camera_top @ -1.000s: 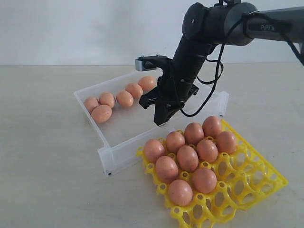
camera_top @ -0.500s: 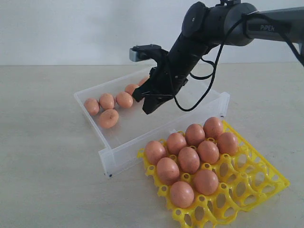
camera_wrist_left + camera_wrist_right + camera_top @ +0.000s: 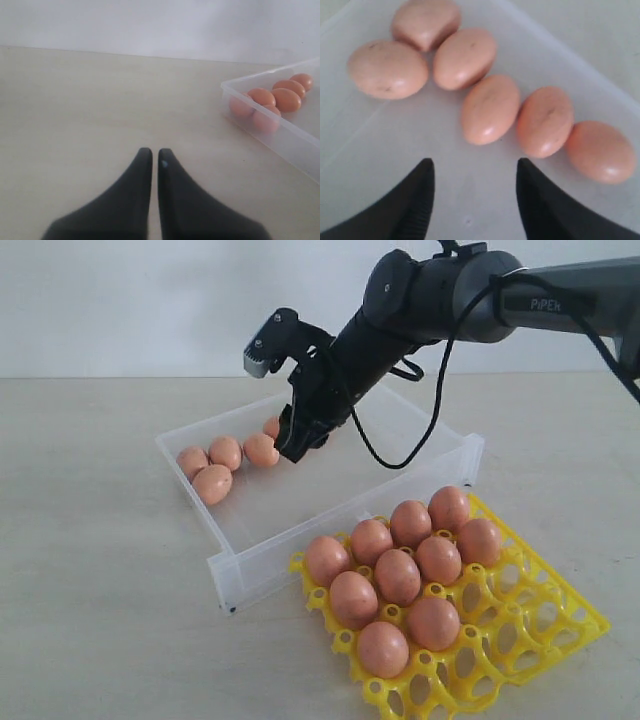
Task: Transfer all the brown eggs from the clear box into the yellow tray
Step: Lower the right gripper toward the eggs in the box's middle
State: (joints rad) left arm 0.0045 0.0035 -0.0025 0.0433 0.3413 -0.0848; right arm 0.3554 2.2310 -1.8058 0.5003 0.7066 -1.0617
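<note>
Several brown eggs point(image 3: 212, 484) lie bunched in the far left corner of the clear box point(image 3: 270, 552). More brown eggs point(image 3: 398, 575) fill the far-left cups of the yellow tray point(image 3: 545, 620). My right gripper point(image 3: 291, 446) hangs inside the box just right of that bunch. In the right wrist view this gripper point(image 3: 475, 165) is open and empty, just short of the row of eggs point(image 3: 490, 109). My left gripper point(image 3: 154, 152) is shut and empty over bare table, with the box point(image 3: 280, 132) and its eggs point(image 3: 286, 99) off to one side.
The tray's right and front cups point(image 3: 500, 640) stand free. The box's front wall point(image 3: 240, 575) is low and touches the tray's corner. The right arm's black cable point(image 3: 420, 440) loops down over the box.
My right arm has swung from the box's middle to its far left over the eggs, and its jaws have gone from shut to open.
</note>
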